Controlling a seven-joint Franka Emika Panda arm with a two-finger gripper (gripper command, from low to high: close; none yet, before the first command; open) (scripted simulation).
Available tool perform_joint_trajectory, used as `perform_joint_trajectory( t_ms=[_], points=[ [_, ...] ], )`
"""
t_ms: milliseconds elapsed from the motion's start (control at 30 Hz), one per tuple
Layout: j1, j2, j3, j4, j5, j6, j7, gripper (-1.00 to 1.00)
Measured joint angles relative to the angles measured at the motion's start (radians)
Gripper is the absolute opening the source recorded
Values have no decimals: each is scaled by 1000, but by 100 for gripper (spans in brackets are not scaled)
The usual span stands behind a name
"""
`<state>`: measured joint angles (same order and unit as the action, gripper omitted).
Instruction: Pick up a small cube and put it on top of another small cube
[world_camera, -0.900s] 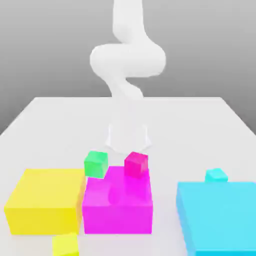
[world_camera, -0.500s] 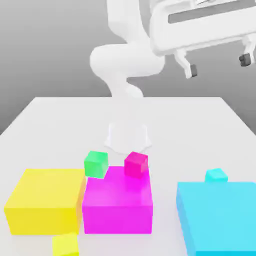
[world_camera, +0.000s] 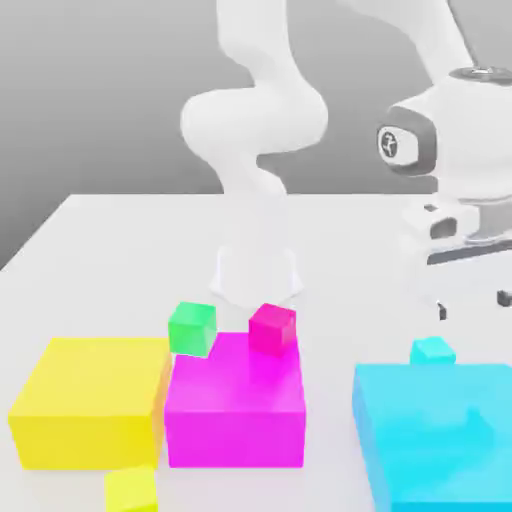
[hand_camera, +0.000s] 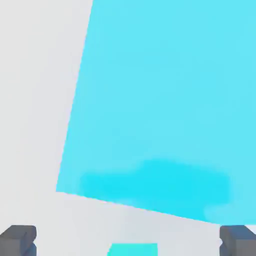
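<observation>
The white robot arm has swung down toward the exterior view's right, its open fingers (hand_camera: 20, 240) hanging above the large cyan block (world_camera: 440, 430); the small turquoise cube (world_camera: 432, 350) rests on the white worktop (world_camera: 110, 260) behind it, well apart from the small crimson cube (world_camera: 272, 328).

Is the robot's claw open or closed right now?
Open. The gripper has its two dark fingertips standing far apart, with nothing between them but the small cyan cube below.

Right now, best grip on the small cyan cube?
Come straight down on the small cyan cube and pinch two opposite side faces. It sits flat on the table, close behind the large cyan block, so side approaches look cramped. The gripper hangs open above, likely wide enough.
</observation>
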<state>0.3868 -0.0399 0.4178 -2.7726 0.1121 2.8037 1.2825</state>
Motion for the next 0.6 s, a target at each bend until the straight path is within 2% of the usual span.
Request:
perform_joint_trajectory(
  t_ms=[67,133,200,300,333,533,600],
  points=[
    [39,53,-1,-33,-109,36,115,0],
    [55,120,-46,-34,-236,83,218,0],
    [106,192,-125,-21,-353,134,306,0],
    [219,299,-263,3,-460,217,390,0],
    [249,328,-297,9,-476,241,405,-100],
    [266,342,-313,12,-482,255,411,-100],
    [237,308,-281,5,-463,227,393,-100]
  ],
)
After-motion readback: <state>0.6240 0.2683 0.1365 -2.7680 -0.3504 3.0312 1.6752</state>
